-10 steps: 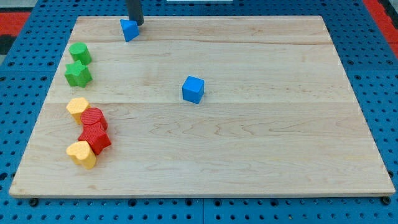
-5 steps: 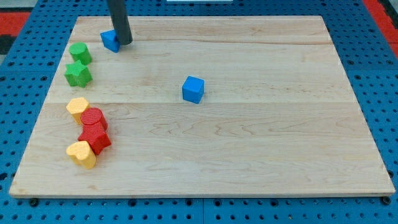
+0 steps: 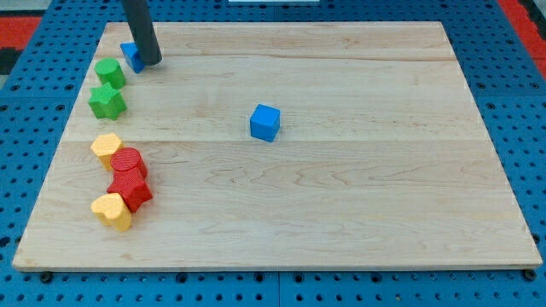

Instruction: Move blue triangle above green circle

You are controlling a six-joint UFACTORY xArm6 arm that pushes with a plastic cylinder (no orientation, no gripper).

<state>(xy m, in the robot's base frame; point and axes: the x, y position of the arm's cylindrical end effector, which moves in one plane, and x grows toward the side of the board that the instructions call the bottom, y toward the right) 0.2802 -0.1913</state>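
wooden board (image 3: pixel 341 196) on a blue pegboard base (image 3: pixel 520 128), filling most of the view, pale planks running left to right.

dark rod coming down from the view's top, leaning a little, with my tip (image 3: pixel 151 62) down on the board near its upper left corner. no gripper on this arm, so nothing to open or close; only a plain rod end, pressed against the right side of the blue triangle (image 3: pixel 130 56). placed so probably because a push from the right sends the block toward the view's left, where the green pieces are.

blue cube (image 3: pixel 264 122) alone near the middle of the board, well apart from all the rest, not part of the task.

at the left edge, a column of small blocks: green circle (image 3: pixel 109 72) on top, green star (image 3: pixel 107 101) just below and touching or almost touching it; then a tight cluster lower down, yellow block (image 3: pixel 107 147), red round block (image 3: pixel 128 161), second red block (image 3: pixel 130 190), second yellow block (image 3: pixel 112 211), shapes of these not sure.

blue triangle: small, bright blue, half hidden behind the rod, only the left part and one pointed corner showing. sitting up and to the right of the green circle, very near it but seemingly not touching. judged almost there; a short further push to the left needed to bring it straight above the circle. risk: bumping the circle if the push goes low.
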